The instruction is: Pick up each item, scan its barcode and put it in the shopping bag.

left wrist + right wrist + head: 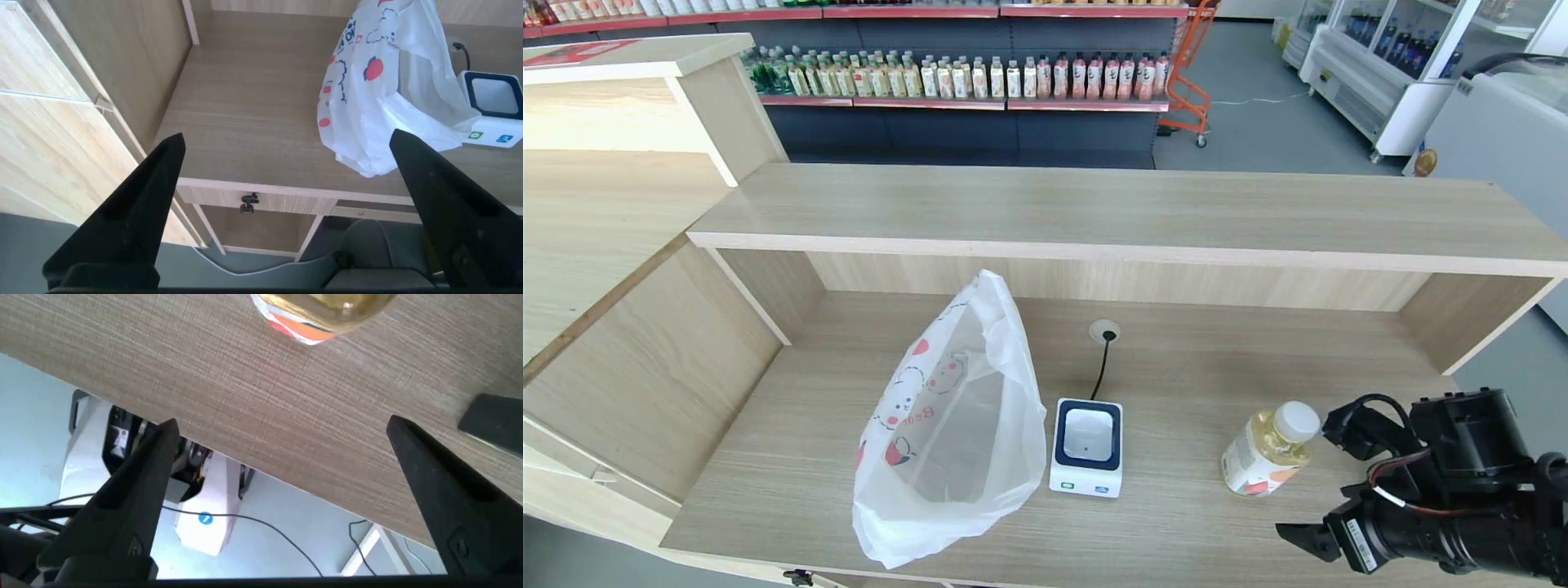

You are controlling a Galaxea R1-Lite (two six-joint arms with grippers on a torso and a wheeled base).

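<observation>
Head view: scanner sits between shopping bag and bottle.
Right gripper is near the bottle, fingers wide apart. Left gripper fingers are wide too.

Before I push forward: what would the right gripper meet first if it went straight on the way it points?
Most likely the bottle, straight ahead of the open right gripper. Depth is unclear, so it might brush the counter first.

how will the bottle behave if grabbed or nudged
The bottle looks fairly full, so it is probably heavy for its size. Its round smooth body may slip, or roll if toppled. It seems upright; a high push might tip it.
</observation>
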